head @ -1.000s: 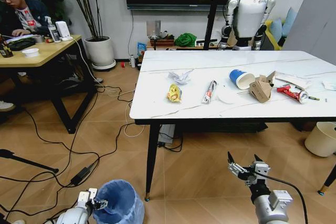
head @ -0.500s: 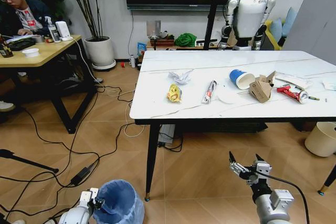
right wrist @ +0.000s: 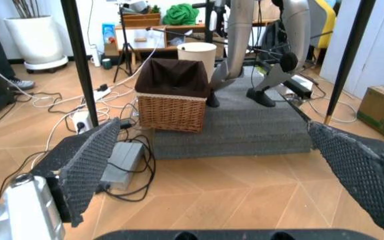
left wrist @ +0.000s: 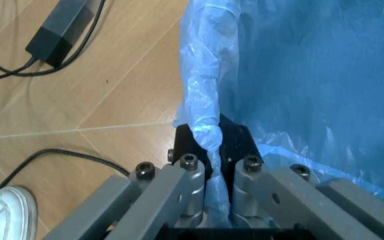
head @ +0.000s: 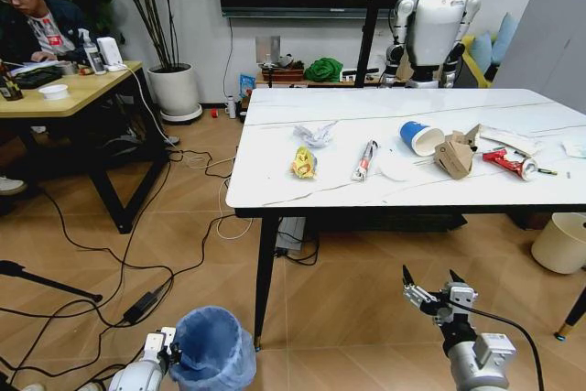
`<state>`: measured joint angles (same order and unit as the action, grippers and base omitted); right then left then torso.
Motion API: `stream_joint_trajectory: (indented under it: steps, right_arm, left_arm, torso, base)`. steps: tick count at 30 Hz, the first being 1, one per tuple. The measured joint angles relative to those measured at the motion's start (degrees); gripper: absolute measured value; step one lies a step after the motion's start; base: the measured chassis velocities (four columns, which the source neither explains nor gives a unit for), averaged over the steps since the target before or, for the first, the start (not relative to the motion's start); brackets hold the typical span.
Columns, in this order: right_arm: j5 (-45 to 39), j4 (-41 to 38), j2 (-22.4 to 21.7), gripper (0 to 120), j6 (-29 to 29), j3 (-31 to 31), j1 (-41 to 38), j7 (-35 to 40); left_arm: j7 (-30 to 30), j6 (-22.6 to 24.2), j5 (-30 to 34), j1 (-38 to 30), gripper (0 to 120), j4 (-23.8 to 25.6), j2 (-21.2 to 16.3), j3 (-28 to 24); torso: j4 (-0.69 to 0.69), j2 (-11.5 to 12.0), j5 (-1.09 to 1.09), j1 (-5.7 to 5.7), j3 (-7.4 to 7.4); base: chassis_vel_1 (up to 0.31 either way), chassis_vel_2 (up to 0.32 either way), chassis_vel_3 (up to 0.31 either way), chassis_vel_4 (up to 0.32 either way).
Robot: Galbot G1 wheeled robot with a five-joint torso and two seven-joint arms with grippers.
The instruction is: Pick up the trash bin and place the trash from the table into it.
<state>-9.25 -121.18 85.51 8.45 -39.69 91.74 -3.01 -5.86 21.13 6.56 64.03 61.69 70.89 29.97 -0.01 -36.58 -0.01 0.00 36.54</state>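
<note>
Head view: the trash bin [head: 212, 351] has shifted slightly right near the table [head: 275, 191] leg, so the lift looks underway; trash [head: 305, 162] waits above; the right gripper [head: 429, 283] hangs wide open over bare floor.
Left wrist view: the left gripper [left wrist: 212, 150] is clamped on the bin's rim; floor beside has cables and a shoe on it.

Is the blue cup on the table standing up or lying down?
Lying down. The blue cup rests on its side on the table, its white open mouth facing the robot.
</note>
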Motion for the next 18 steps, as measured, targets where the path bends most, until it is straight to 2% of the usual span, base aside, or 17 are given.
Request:
stream_joint_trajectory:
  steps: [5,8,12,13,18]
  right_arm:
    - [0.2,-0.3,0.0,100,-0.1,0.1,0.2,0.0]
    - [0.2,-0.8,-0.2,100,-0.1,0.1,0.4,0.0]
    - [0.5,-1.2,-0.4,100,-0.1,-0.3,0.7,0.0]
    - [0.5,-1.2,-0.4,100,-0.1,-0.3,0.7,0.0]
    - [0.8,-1.7,-0.3,100,-0.2,-0.3,0.9,0.0]
  left_arm:
    - [0.1,0.4,1.9,0.7,0,1.6,-0.5,0.0]
    - [1.0,2.0,5.8,1.9,0,4.6,-1.3,-0.4]
    - [3.8,8.1,13.6,5.5,0,14.7,-3.5,-1.8]
    - [3.8,8.1,13.6,5.5,0,14.7,-3.5,-1.8]
    - [8.0,11.9,20.2,8.4,0,25.1,-5.9,-3.0]
  torso:
    - [0.00,0.0,0.00,0.00,0.00]
    - [0.00,0.0,0.00,0.00,0.00]
    - [0.02,0.0,0.00,0.00,0.01]
    - [0.02,0.0,0.00,0.00,0.01]
    - [0.00,0.0,-0.01,0.00,0.01]
  base:
    - [0.000,0.000,0.000,0.000]
    - [0.000,0.000,0.000,0.000]
    - [0.000,0.000,0.000,0.000]
    - [0.000,0.000,0.000,0.000]
    - [0.000,0.000,0.000,0.000]
